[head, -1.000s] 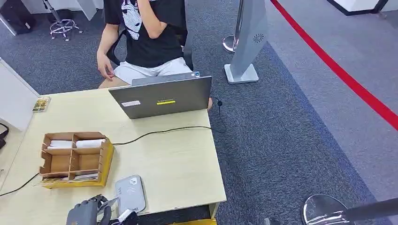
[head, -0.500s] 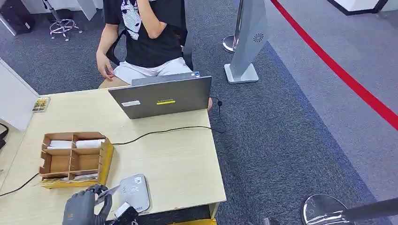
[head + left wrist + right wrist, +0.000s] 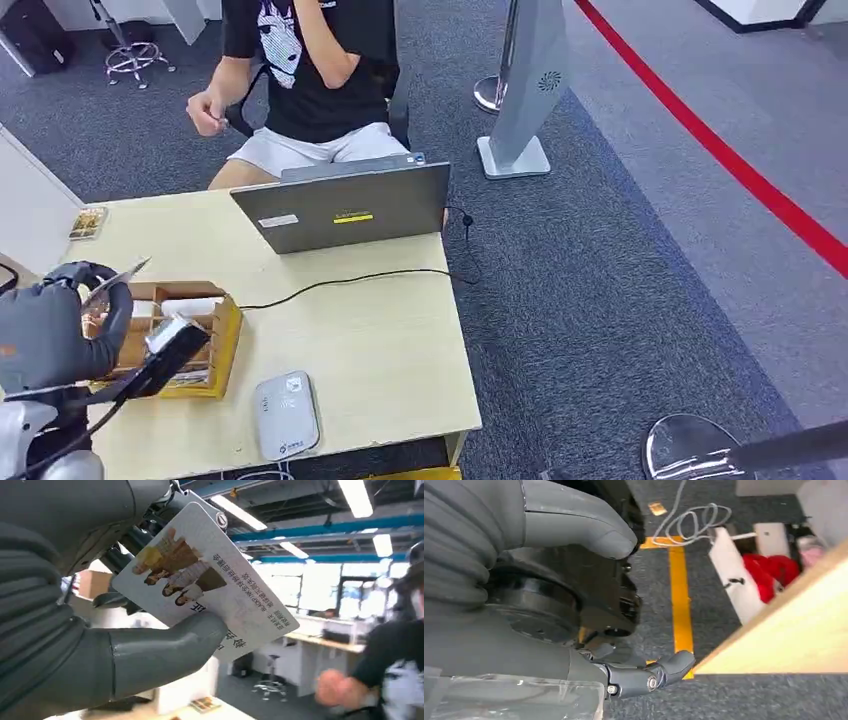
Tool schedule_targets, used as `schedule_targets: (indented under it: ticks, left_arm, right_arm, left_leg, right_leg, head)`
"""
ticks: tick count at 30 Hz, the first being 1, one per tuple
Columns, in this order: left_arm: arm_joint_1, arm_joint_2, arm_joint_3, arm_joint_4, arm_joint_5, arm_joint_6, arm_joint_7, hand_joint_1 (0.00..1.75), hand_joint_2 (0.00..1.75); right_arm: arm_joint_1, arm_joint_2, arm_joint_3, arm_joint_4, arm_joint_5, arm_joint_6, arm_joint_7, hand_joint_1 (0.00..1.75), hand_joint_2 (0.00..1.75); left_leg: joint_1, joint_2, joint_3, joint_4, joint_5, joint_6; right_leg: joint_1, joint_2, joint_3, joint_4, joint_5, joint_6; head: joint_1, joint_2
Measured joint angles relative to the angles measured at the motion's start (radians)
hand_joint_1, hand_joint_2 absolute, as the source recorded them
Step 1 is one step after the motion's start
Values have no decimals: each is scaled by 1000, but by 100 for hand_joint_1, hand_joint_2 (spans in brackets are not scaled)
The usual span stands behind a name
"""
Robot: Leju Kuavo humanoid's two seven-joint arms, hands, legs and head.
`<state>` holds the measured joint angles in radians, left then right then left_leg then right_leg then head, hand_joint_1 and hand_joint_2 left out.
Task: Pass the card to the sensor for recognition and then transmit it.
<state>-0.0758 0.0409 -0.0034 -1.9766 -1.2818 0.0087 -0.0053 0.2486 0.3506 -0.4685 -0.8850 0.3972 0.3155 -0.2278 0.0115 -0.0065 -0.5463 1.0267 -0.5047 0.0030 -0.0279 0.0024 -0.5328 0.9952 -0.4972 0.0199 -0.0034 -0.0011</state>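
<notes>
Raised over the near-left part of the surface (image 3: pixel 380 350), left hand (image 3: pixel 60 325) pinching the card (image 3: pixel 118 278), with the cardboard divider box (image 3: pixel 205 335) directly beneath and just to its right. Ahead and to the right of that hand, bare tabletop, crossed by a black cable (image 3: pixel 340 281). Beyond the cable, the open laptop (image 3: pixel 345 205) standing upright, the seated person (image 3: pixel 310 80) behind it. Nearer than the hand, to its right, the grey sensor (image 3: pixel 286 414) lying flat by the near edge. Right hand (image 3: pixel 574 595) below the surface edge, over carpet.
</notes>
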Motion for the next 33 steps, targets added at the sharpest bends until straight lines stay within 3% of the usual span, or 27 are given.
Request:
schedule_targets:
  ticks: [4,10,20,21,22,23,25,28,33]
  left_arm:
    - [-67,33,66,110,-21,-5,5,175,175]
    - [-95,52,104,179,-41,-16,16,175,175]
    - [-101,44,120,196,-9,-7,-15,175,175]
    - [-101,42,120,195,-6,-5,-16,58,175]
    - [-100,40,120,192,-2,-5,-17,58,175]
    - [-100,37,120,186,6,-5,-22,0,175]
    - [-100,23,120,162,99,-39,-37,0,175]
    - [-98,-20,120,130,336,-159,-35,0,175]
    - [-85,-62,120,89,486,-207,-29,0,175]
  right_arm:
    - [-17,-5,-43,48,57,16,-45,0,175]
    - [-34,-8,-83,95,96,20,-66,0,175]
    - [-37,-8,-83,103,21,13,-16,0,175]
    - [-37,-8,-80,101,15,11,-13,0,175]
    - [-37,-8,-78,101,13,7,-12,0,175]
    - [-38,-8,-74,101,7,0,-9,0,175]
    - [-39,-8,-62,99,-12,-9,-3,0,175]
    - [-38,-8,-65,90,9,0,-1,0,175]
    - [-38,-11,-101,89,82,40,-26,0,175]
  left_leg:
    - [0,1,0,0,1,0]
    - [0,1,-2,0,0,0]
    - [0,0,-1,0,1,0]
    - [0,0,-1,0,1,0]
    - [0,0,-1,0,1,0]
    - [0,0,-1,0,1,0]
    - [0,0,-1,0,1,0]
    - [0,-2,-2,0,1,0]
    - [-1,-1,-2,0,1,0]
  right_leg:
    - [0,1,-1,0,0,0]
    - [0,1,-1,0,0,0]
    - [0,1,-1,0,0,0]
    - [0,1,-1,0,0,0]
    - [0,1,-1,0,0,0]
    - [0,1,-1,0,0,0]
    - [0,1,-1,0,0,0]
    - [0,-1,-1,0,0,0]
    - [-1,0,-1,0,0,0]
  head:
    - [0,0]
    - [-1,0]
    - [-1,0]
    - [-1,0]
    - [0,0]
    - [0,0]
    - [0,0]
    - [0,0]
    - [1,0]
